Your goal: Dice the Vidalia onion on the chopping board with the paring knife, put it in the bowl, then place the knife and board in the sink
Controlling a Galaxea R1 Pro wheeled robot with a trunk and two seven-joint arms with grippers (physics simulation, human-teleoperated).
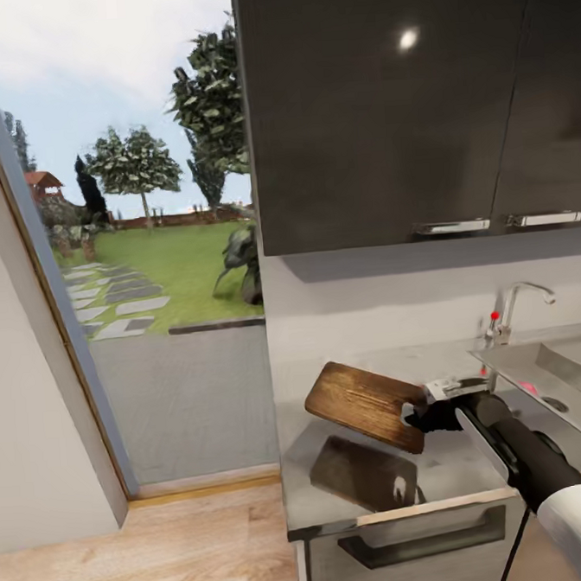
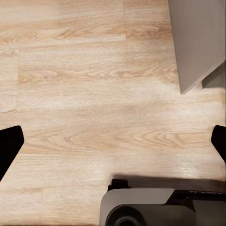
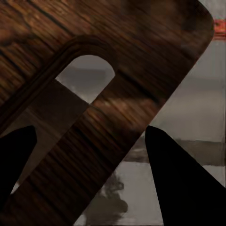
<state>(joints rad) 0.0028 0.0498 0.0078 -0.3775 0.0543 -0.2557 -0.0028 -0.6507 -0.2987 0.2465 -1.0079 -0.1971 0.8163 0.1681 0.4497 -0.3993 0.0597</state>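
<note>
The right gripper (image 1: pixel 429 417) is clamped on one end of the chopping board (image 1: pixel 368 403), its dark fingertips (image 3: pixel 176 183) on either side of the wood beside the handle slot, and holds it tilted and lifted clear of the glossy grey countertop (image 1: pixel 459 474), where the board's reflection lies directly beneath. Beyond the gripper's wrist the sink (image 1: pixel 561 384) sits set into the worktop, the chrome tap (image 1: pixel 510 307) with its red knob behind it, under dark wall cabinets (image 1: pixel 399 109). The left gripper (image 2: pixel 113 146) hangs with its jaws wide apart and empty over the pale wood floor (image 2: pixel 84 94).
</note>
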